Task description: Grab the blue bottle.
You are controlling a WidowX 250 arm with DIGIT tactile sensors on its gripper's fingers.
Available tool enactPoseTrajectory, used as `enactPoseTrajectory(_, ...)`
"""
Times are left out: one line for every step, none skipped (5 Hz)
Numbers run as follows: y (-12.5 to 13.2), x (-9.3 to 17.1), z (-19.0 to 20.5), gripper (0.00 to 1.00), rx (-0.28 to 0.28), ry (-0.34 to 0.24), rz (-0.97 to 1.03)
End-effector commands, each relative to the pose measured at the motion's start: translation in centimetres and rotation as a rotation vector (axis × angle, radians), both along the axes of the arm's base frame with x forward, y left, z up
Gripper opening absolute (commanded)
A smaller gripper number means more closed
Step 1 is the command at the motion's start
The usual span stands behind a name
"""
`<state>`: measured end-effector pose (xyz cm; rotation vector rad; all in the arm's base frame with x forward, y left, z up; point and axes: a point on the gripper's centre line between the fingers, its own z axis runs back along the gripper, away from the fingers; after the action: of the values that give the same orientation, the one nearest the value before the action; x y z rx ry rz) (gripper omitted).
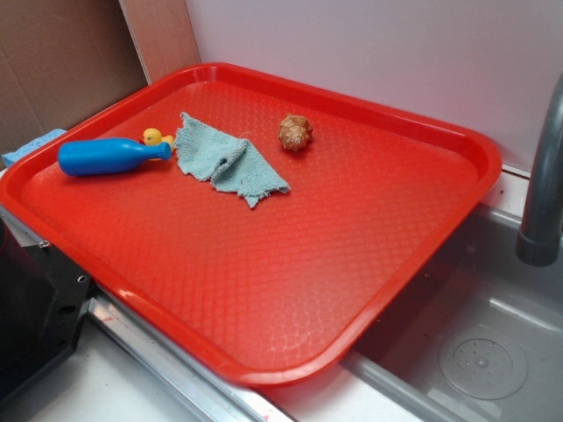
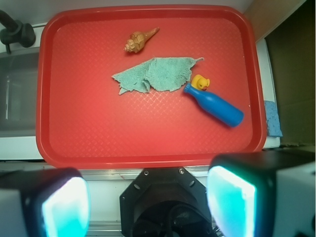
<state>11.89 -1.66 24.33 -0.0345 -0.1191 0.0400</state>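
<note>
The blue bottle (image 1: 110, 156) lies on its side near the left edge of the red tray (image 1: 264, 290), its neck pointing at a small yellow duck (image 1: 155, 137). The wrist view shows the bottle (image 2: 216, 106) at the tray's right side, with the duck (image 2: 200, 82) at its neck. My gripper (image 2: 148, 202) hangs high above the counter in front of the tray (image 2: 98, 143), well away from the bottle. Its two glowing pads (image 2: 64, 207) stand wide apart, open, with nothing between them. The exterior view does not show the gripper.
A pale teal rag (image 1: 223, 158) lies crumpled beside the duck, and a brown seashell (image 1: 296, 132) sits behind it. A grey sink basin (image 1: 484, 352) with a tap (image 1: 544, 193) lies right of the tray. The robot base (image 2: 165, 207) sits below my gripper.
</note>
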Motion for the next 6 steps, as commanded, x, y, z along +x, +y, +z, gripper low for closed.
enactPoseTrajectory(0.0, 0.0, 0.0, 1.00, 0.000, 0.000, 0.000)
enactPoseTrajectory(0.7, 0.1, -0.5, 1.00, 0.027, -0.028, -0.018)
enactPoseTrajectory(2.0, 0.3, -2.2, 1.00, 0.049, -0.069, -0.109)
enactPoseTrajectory(4.2, 0.9, -4.7, 1.00, 0.086, -0.092, -0.189)
enactPoseTrajectory(6.6, 2.3, -8.0, 1.00, 0.053, -0.095, -0.367)
enactPoseTrajectory(8.6, 3.5, -11.1, 1.00, 0.028, -0.084, -0.520)
